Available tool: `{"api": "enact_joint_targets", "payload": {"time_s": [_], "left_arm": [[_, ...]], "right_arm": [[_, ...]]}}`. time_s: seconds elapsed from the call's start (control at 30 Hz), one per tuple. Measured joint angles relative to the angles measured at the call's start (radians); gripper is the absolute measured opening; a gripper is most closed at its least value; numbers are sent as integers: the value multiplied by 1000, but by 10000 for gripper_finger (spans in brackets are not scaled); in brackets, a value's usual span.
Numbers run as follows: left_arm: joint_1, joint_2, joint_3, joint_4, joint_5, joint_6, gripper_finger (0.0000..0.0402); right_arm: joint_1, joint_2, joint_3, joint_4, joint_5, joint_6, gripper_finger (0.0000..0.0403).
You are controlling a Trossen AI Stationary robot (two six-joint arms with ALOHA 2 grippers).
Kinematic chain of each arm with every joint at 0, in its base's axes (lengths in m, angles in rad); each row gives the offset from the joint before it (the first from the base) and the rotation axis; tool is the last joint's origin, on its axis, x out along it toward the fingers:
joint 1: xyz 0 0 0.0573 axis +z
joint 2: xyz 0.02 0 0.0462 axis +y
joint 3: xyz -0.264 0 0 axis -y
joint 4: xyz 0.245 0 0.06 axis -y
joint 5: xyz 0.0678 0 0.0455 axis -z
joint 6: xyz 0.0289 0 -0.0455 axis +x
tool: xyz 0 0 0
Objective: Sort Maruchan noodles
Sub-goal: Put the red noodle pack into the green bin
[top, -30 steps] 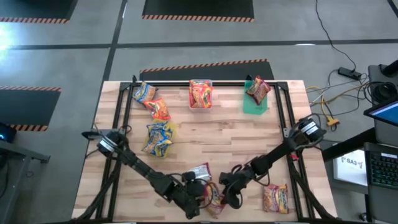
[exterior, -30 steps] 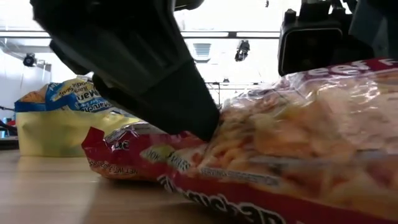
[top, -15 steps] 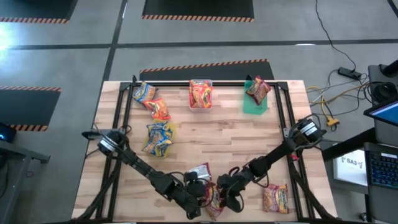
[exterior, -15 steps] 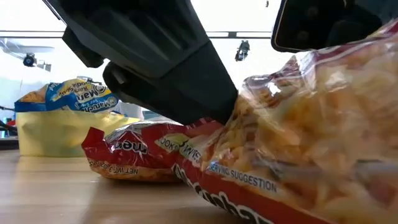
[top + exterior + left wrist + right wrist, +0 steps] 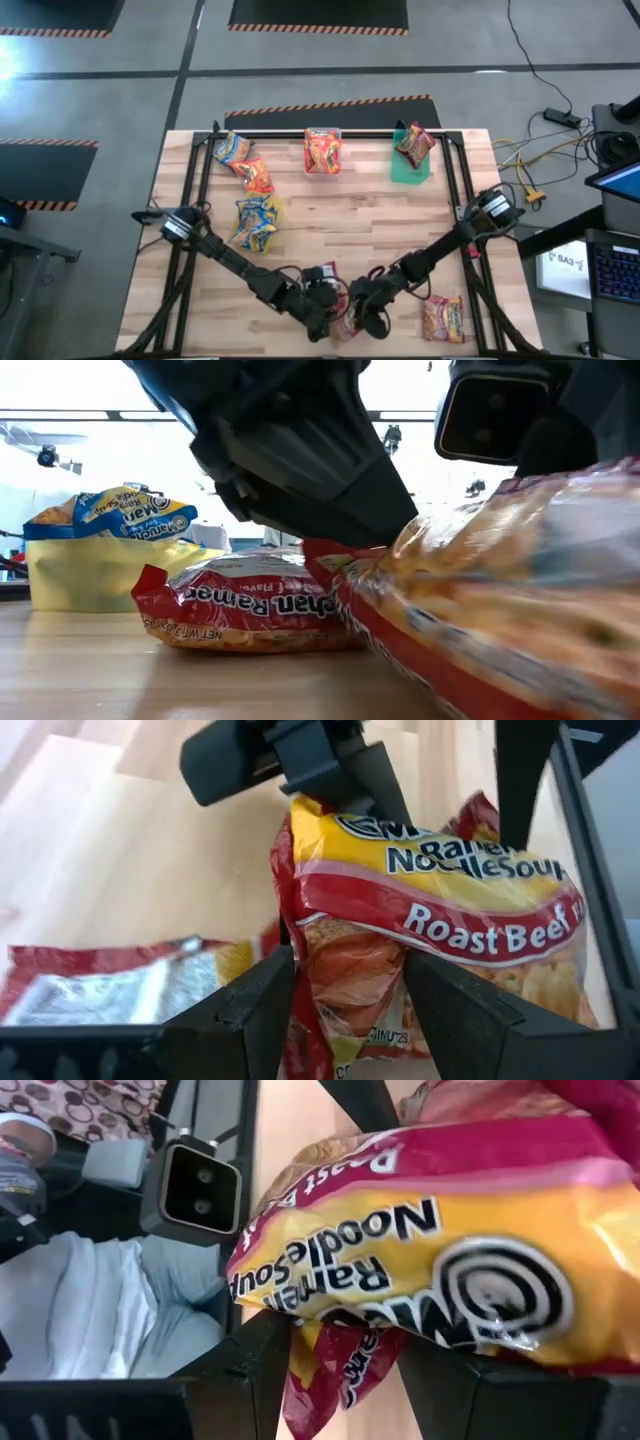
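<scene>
Desk (image 5: 300, 225) front: the right (image 5: 345, 1355) gripper clamps one Roast Beef packet (image 5: 430, 910), the left is part open at it; label readable only in wrist views. Clear tub (image 5: 322, 152) holds a packet.

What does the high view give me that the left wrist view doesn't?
Only the high view: the whole table, packets sorted along the far edge, a yellow-and-blue packet at left, a loose packet near the right arm, and both arms meeting at the near edge.

Only the left wrist view: the "Roast Beef" label, and a silvery packet lying beside it.

Both: the Roast Beef packet between the left gripper and the right gripper.
</scene>
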Motion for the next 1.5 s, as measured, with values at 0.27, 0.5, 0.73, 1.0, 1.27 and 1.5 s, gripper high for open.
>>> {"api": "enact_joint_targets", "payload": {"time_s": [0.27, 0.5, 0.73, 1.0, 1.27, 1.5], "left_arm": [[23, -9, 0, -5, -3, 79, 181], [76, -40, 0, -21, 0, 165, 181], [180, -81, 0, -35, -2, 282, 181], [311, -107, 2, -16, -14, 400, 181], [466, -103, 4, 128, -23, 420, 181], [552, -77, 4, 191, 20, 470, 181]], "right_arm": [[-28, -44, -2, -73, -24, -16, 155], [-65, -137, -2, -224, -16, -59, 155], [-152, -243, -2, -420, -7, -138, 155], [-284, -383, -2, -669, 46, -253, 155], [-436, -468, -5, -776, 133, -301, 155], [-566, -470, -12, -802, 120, -358, 155]]}}
